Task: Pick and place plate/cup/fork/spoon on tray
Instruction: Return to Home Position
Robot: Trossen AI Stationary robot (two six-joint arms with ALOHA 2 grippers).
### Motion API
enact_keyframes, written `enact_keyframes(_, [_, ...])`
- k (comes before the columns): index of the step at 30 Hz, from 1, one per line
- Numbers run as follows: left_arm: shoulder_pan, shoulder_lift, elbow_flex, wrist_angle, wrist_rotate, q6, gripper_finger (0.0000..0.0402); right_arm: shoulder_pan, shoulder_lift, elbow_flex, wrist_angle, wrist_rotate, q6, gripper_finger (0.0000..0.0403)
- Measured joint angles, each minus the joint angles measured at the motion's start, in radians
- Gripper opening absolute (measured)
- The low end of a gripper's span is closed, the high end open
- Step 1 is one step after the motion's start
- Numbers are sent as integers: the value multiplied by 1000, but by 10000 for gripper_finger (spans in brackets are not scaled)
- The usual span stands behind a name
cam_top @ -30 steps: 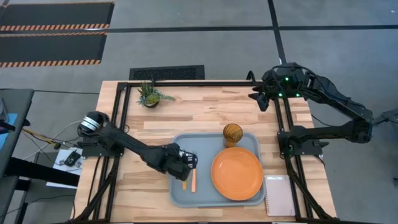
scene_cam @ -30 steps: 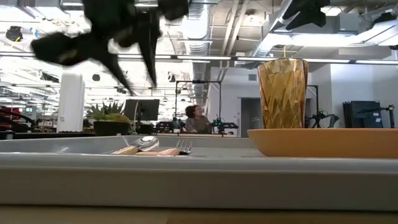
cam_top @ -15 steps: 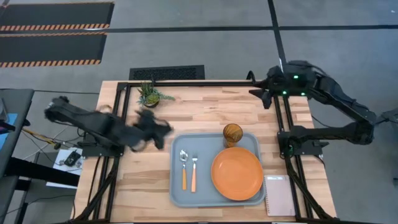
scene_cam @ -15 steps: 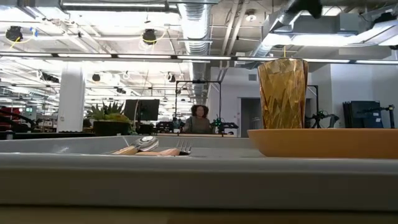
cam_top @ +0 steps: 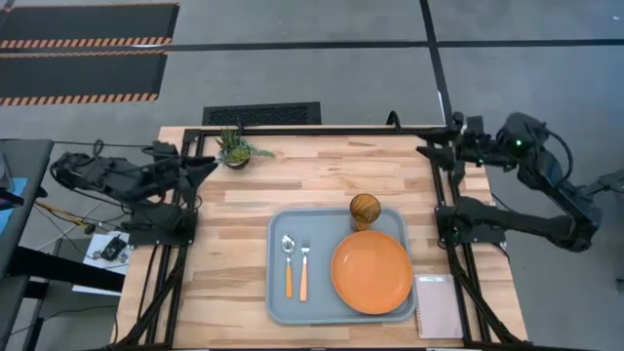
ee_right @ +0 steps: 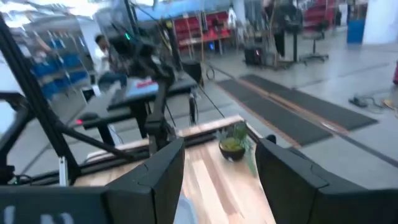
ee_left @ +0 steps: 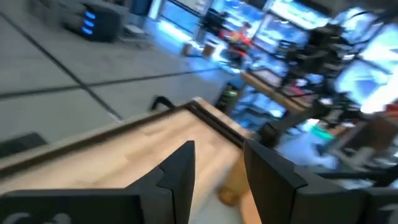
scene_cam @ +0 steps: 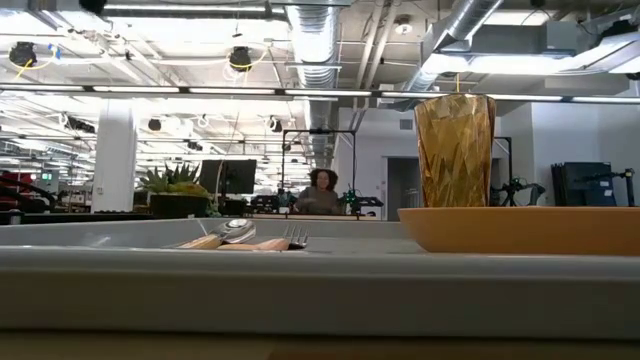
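Observation:
The blue-grey tray lies on the wooden table near its front edge. On the tray lie the orange plate, the amber cup standing upright at the tray's far side, the spoon and the fork, side by side at the tray's left. In the low view the cup stands behind the plate, with the spoon and the fork flat on the tray. My left gripper is open and empty at the table's left edge; it also shows in the left wrist view. My right gripper is open and empty at the far right corner; it also shows in the right wrist view.
A small potted green plant stands at the table's far left. A white spiral notepad lies right of the tray at the front right corner. Black frame rails run along the table's left, right and far edges.
My left gripper has drawn back from over the spoon on the tray, going up and toward the table's left edge. The spoon and the fork lie side by side on the tray. My right gripper has moved a little toward the table's right edge.

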State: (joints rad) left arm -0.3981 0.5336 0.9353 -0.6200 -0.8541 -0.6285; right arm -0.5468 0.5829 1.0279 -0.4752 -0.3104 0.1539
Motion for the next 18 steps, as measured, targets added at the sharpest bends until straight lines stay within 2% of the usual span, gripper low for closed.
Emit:
enact_keyframes(4, [-1,-153,-221,203,104,48,124,10,-94,-175,109,-28,22,221])
enact_keyframes(9, [-1,-309,-451,415,174,91,124,14,-206,-379,201,-35,93,221])
enact_keyframes(13, [-1,-402,-581,486,193,81,124,53,-306,-514,274,-34,197,221])
enact_keyframes(18, [-1,-480,-682,510,187,41,124,136,-433,-661,370,12,303,221])
